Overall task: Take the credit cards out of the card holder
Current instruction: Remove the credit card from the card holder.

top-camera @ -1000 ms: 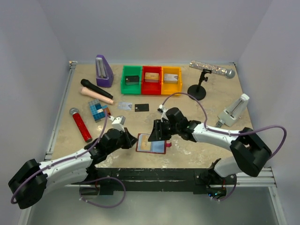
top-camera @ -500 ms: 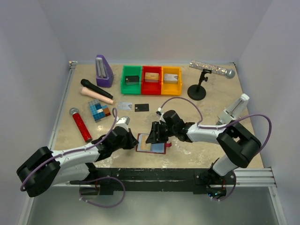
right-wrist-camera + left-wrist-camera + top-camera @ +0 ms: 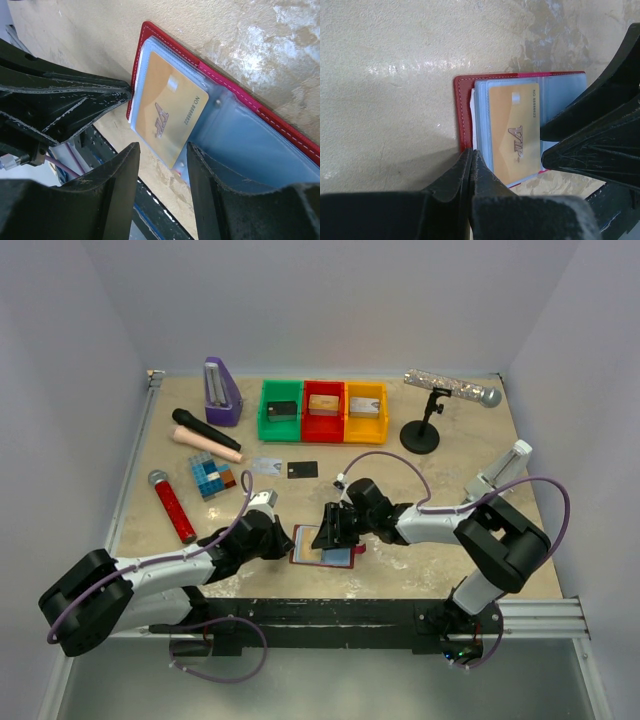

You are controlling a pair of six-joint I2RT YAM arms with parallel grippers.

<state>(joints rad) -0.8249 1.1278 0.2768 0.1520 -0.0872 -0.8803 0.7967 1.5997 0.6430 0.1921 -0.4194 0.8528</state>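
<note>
gold card marked VIP, red card holder

The table bears card holder, two credit cards and trays.

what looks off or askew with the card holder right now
The gold card sits roughly straight in the card holder, inside its blue-grey sleeve. The shut left gripper rests at the holder's red edge. Nothing looks spilled or damaged.
</note>
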